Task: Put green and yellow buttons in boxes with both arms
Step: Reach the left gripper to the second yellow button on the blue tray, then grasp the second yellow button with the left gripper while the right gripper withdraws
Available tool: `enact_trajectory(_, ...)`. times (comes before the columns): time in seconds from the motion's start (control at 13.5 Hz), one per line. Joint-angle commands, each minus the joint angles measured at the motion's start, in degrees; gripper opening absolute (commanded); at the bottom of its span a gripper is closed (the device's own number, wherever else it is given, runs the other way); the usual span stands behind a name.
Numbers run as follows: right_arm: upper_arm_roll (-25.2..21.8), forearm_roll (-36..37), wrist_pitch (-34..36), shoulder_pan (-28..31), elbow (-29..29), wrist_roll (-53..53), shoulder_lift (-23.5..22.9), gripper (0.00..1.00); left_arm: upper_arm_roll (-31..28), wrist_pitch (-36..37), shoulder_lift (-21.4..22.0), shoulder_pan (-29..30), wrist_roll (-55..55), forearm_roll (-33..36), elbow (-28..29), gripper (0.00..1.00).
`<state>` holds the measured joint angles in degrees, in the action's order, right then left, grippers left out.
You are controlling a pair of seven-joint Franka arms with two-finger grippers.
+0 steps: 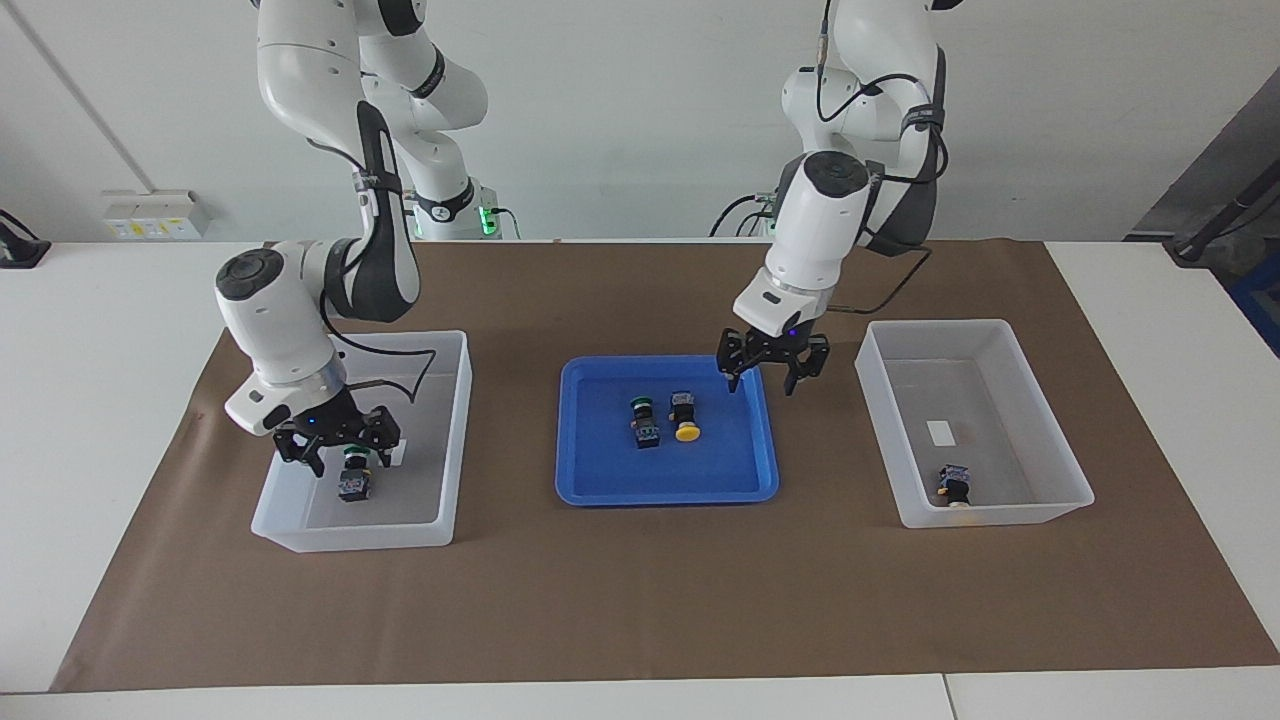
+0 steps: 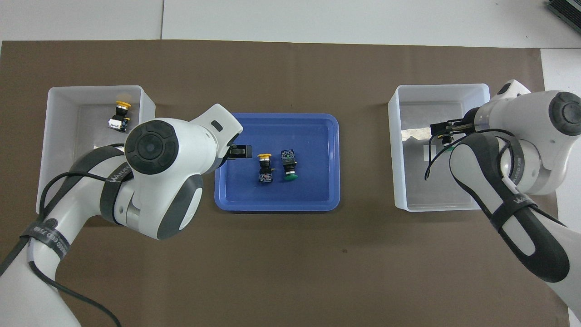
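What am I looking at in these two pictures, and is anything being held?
Two robot arms stand at a table. One picture faces them; the other looks down from above them. A blue tray holds a green button and a yellow button. One bin holds a second green button, under the open right gripper; the other bin holds a second yellow button. The open left gripper hovers over the tray's edge. Nothing is held.
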<state>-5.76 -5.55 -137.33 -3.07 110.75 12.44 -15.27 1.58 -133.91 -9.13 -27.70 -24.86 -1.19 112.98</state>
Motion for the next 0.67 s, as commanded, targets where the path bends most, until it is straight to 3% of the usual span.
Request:
enact_trajectory(0.0, 0.40, -0.60, 7.14, 0.08, -1.14, -2.33, 5.41, 1.00, -0.96, -4.86, -3.51, -3.75, -6.06, 0.92, 0.31, 0.87)
enact_trajectory(0.22, 0.40, 0.27, 12.24, 0.08, -1.76, -2.51, 9.81, 1.00, -1.05, -8.46, -8.60, -6.92, -10.10, 0.84, 0.04, 0.87)
enact_trajectory(0.37, 0.49, 0.37, 17.24, 0.08, -3.34, -2.95, 12.18, 1.00, -0.96, -9.44, -9.06, -7.28, -10.47, 0.84, 0.48, 0.86)
enact_trajectory(0.52, 0.49, 0.45, 22.78, -1.14, -6.23, -7.67, 13.07, 1.00, -0.96, -9.70, -9.06, -7.37, -10.55, 0.93, 1.44, 0.79)
enact_trajectory(0.59, 0.49, 0.54, 24.81, -2.46, -7.55, -10.40, 13.07, 1.00, -0.96, -9.96, -9.06, -7.63, -10.56, 0.93, 2.15, 0.68)
